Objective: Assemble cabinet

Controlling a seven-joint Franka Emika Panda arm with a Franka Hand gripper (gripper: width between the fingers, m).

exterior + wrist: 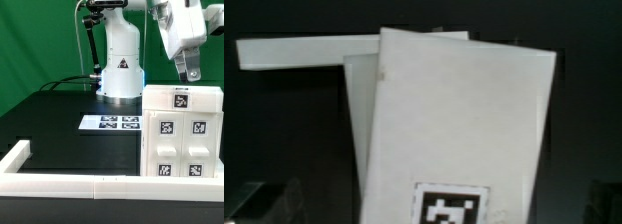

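Your hand (187,72) hangs with its fingers spread wide, gripping nothing. Directly beneath it stands the white blocky plastic cabinet with square black-and-white tags (182,130), upright on the black counter (60,120). Beyond that lie the marker board (109,122) and the arm's white base (120,72).

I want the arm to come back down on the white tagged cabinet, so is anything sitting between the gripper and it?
Nothing visible does. The gripper hangs open just above the white blocky plastic cabinet, with only empty air between them in the exterior view; the wrist view shows the cabinet's white panels directly below, uncovered.
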